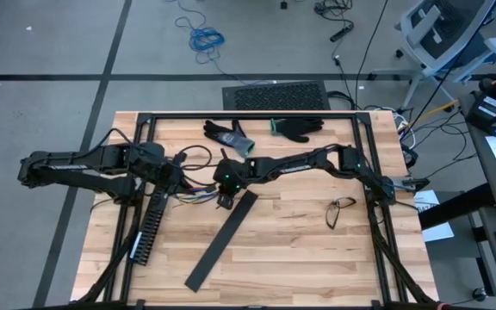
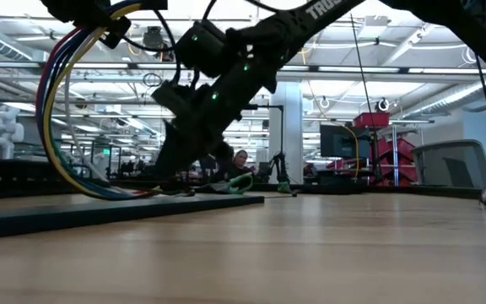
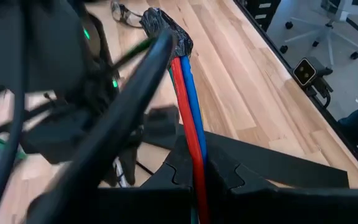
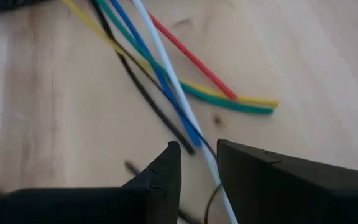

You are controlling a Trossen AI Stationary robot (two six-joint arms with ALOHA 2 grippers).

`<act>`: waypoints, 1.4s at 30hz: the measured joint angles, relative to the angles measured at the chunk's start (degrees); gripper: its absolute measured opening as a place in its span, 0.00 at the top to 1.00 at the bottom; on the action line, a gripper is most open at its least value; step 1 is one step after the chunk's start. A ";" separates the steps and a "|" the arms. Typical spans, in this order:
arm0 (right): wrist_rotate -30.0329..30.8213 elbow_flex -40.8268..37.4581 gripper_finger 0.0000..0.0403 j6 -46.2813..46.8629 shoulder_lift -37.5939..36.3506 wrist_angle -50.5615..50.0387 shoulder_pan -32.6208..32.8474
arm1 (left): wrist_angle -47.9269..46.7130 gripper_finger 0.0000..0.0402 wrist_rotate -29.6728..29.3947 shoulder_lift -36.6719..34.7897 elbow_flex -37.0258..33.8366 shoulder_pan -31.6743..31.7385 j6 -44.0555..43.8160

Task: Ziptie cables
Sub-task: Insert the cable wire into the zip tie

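The left gripper [image 3: 197,177], at the centre-left of the overhead frame, is closed on the cables [image 3: 188,99]; in its wrist picture the red and blue strands run up from between the dark fingers [image 3: 238,177] to a black-wrapped end [image 3: 166,28]. The right gripper [image 4: 197,168] sits just beside it at the middle of the overhead frame, its fingers [image 4: 163,171] narrowly parted, with a white cable [image 4: 179,99] passing through the gap; loose red, yellow, green and blue cable ends lie fanned on the wood just beyond them. In the table-level picture the cables arc from the upper left down to the tabletop at lower left.

The surface is a pale butcher-block table [image 1: 317,250] inside a black frame. A flat black duct cover [image 1: 222,239] lies diagonally at lower centre of the overhead frame; a black slotted duct [image 1: 149,226] lies to its left; a pair of glasses [image 1: 340,209] rests at centre right. Two black gloves [image 1: 231,133] [image 1: 300,127] lie near the top edge of the table.

Beyond is grey floor with a coiled blue cable [image 1: 205,37] at upper centre, an office chair [image 1: 442,30] at upper right; the table-level view shows an open hall with ceiling lights, red equipment [image 2: 386,152] at right, a white humanoid figure [image 2: 2,127] at far left, and a person [image 2: 241,160] seated near centre.
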 joint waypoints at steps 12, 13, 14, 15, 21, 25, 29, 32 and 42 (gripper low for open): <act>0.16 0.15 0.76 -4.29 2.46 1.89 -0.64 | 1.01 0.97 0.01 0.02 0.00 0.00 -2.56; 0.13 0.14 0.76 -4.36 2.59 1.22 -0.44 | 1.04 0.97 0.00 0.04 0.00 0.00 -2.79; 0.18 0.09 0.76 -4.88 2.71 0.68 -0.22 | 0.98 0.97 -0.02 0.06 0.00 0.00 -2.82; 0.30 0.07 0.76 -5.55 2.94 0.72 -0.02 | 0.96 0.97 -0.05 0.07 0.00 0.00 -2.83; 0.76 0.33 0.76 -7.10 3.92 -1.09 0.45 | 1.08 0.97 -0.37 0.07 0.00 0.00 -2.83; 3.38 0.41 0.78 -7.04 4.23 -1.89 0.59 | 1.01 0.97 -0.44 0.11 0.00 0.00 -2.90; 4.15 0.39 0.90 -6.88 4.31 -2.48 0.48 | 1.05 0.96 -0.48 0.11 0.00 0.00 -2.90; 3.61 0.39 0.98 -6.26 4.34 -3.63 0.05 | 0.93 0.96 -0.50 0.11 0.00 0.00 -2.90; 0.05 -0.22 1.00 4.93 1.24 -6.83 -3.20 | 0.21 0.97 -0.66 0.11 0.00 0.00 -2.66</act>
